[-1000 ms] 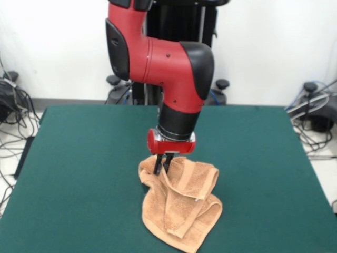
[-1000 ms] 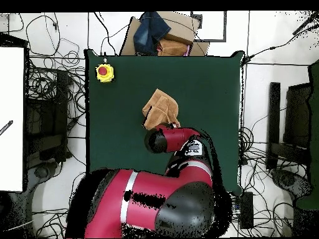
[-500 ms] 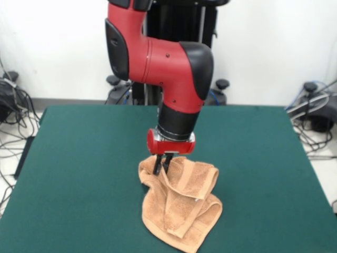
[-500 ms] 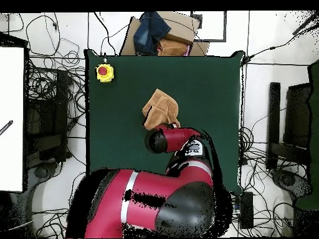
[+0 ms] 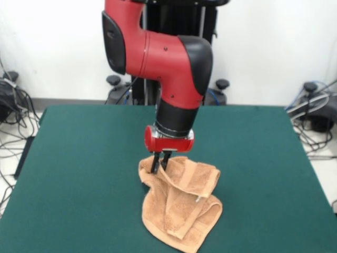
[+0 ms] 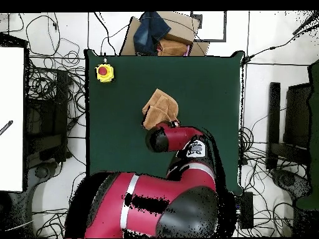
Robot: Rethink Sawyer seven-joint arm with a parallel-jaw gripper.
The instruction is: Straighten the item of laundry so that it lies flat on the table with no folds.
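The dark green worktop [image 5: 79, 158] fills most of the lower front view, and in the overhead view [image 6: 205, 87] it sits as a rectangle in the middle of the frame. The red and black arm [image 5: 168, 68] comes down from the top centre of the front view; in the overhead view it rises from the bottom edge and covers the worktop's lower middle. The peach-orange towel [image 5: 181, 205] lies crumpled in the lower centre of the front view, with thick folds and a doubled band running across it; in the overhead view it [image 6: 160, 106] shows just above the arm's end, near the frame's centre. The gripper [image 5: 158, 164] points down at the towel's upper left corner, its dark fingers pressed together and pinching a raised fold of the cloth. A yellow box with a red button [image 6: 104, 73] sits at the worktop's upper left corner in the overhead view
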